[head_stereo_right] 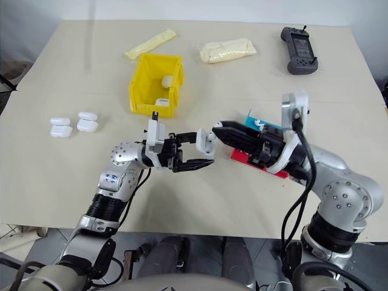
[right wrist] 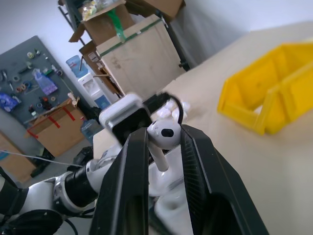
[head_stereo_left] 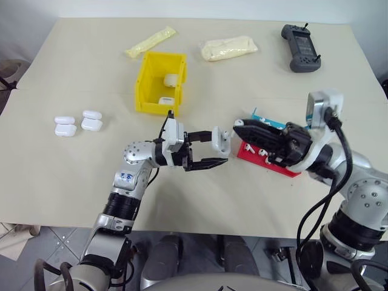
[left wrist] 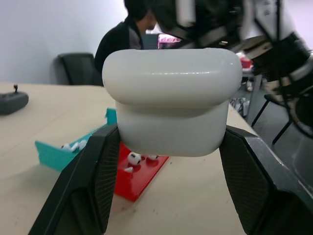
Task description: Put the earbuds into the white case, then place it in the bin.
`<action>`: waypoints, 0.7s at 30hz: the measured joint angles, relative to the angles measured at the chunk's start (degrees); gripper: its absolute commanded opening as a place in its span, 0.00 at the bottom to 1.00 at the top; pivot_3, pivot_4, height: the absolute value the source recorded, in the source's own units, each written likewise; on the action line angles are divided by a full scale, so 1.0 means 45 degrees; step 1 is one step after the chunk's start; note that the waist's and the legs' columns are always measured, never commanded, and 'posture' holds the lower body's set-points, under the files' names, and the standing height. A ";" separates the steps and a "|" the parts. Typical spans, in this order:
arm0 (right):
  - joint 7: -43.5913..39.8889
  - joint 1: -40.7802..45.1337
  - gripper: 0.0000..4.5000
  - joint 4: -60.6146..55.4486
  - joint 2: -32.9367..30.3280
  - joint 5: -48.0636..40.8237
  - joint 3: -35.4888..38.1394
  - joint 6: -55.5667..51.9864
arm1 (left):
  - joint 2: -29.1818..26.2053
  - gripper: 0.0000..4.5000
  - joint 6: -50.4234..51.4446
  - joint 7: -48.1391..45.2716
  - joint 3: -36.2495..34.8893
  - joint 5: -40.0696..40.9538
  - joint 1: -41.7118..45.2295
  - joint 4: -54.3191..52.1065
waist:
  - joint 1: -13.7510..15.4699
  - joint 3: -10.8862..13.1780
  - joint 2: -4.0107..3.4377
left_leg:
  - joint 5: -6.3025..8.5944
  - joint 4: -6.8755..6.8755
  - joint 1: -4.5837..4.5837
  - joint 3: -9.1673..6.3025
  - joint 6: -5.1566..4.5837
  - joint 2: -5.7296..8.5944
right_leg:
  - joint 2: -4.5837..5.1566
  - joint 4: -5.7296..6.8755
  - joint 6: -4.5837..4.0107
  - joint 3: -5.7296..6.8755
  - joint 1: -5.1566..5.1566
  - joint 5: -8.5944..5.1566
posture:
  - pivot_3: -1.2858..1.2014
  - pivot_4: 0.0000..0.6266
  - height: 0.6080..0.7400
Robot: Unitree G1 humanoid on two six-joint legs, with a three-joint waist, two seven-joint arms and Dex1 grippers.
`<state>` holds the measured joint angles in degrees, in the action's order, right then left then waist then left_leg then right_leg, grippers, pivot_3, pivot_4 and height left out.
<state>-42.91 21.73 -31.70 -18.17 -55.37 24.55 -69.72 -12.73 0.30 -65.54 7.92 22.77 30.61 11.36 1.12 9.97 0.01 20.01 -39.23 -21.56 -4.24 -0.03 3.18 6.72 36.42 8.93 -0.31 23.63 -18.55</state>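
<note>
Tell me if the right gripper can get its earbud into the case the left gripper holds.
Probably yes: right gripper pinches an earbud just beside the white case held by the left gripper, with nothing between them.

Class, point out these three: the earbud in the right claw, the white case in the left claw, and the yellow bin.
earbud [right wrist: 164, 133]: right wrist view, on its rounded head.
white case [left wrist: 172, 85]: left wrist view, on its lid.
yellow bin [head_stereo_left: 145, 85]: left eye view, on its left wall.

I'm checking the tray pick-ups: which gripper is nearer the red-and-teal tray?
Right. The right gripper sits over the red-and-teal tray's near-left edge, shut on an earbud. The left gripper holds the white case just left of it.
</note>
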 measured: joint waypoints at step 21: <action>0.0736 -0.1593 0.13 0.0099 -0.1225 -0.1056 -0.1986 0.3020 | 0.0081 0.61 0.0162 0.0052 0.0002 -0.0038 0.0026 -0.0020 | -0.0002 0.0001 0.0001 | -0.0002 0.0002 0.0005 0.0005 -0.0004 -0.0002 | -0.0002 -0.0004 0.0000 -0.0003 -0.0005 0.0000 | 0.52 0.24 1.00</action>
<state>-39.60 14.56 -31.25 -23.69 -60.12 15.62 -56.14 -12.36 1.03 -65.31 7.93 22.61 30.73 11.28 1.11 9.97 0.01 20.00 -39.22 -21.54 -4.22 -0.05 3.17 6.71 36.40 8.93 -0.32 23.61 -18.55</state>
